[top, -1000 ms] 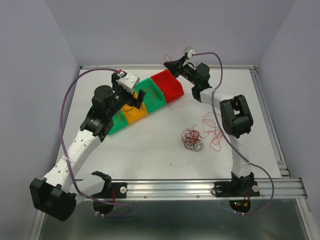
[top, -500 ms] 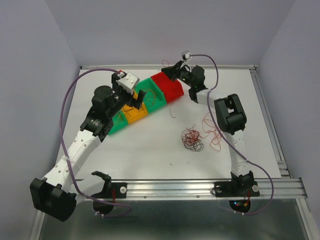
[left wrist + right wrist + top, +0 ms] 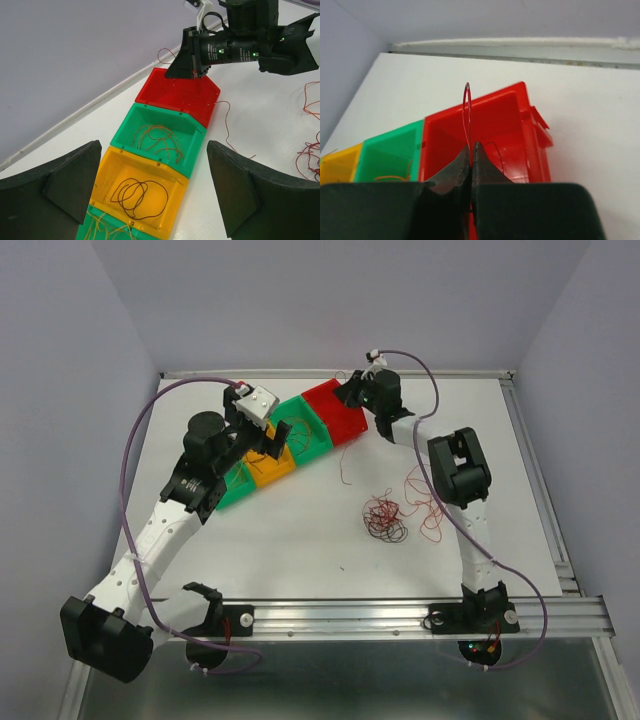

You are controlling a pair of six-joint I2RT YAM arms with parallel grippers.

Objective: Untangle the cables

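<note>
Right gripper (image 3: 471,150) is lowered, over red plastic bin (image 3: 535,107); thin red wire (image 3: 466,110) is pinched tight. Left gripper (image 3: 155,190) is held wide, empty. Wire tail is left outside bin: could be pulled out.

Two matching arms.
- Left arm (image 3: 165,520), right arm (image 3: 478,540): white tube-like links, chunky black joint housings.
- One lilac cable (image 3: 125,490) per arm, running from base to wrist.
- Black base brackets (image 3: 470,616) bolted to a silver rail (image 3: 350,615).
- Left gripper (image 3: 154,160), right gripper (image 3: 471,155): matte black, wedge-shaped fingers.
- White camera block (image 3: 255,400) on the left wrist.
- Small green lights (image 3: 219,50) on the right wrist housing.
</note>
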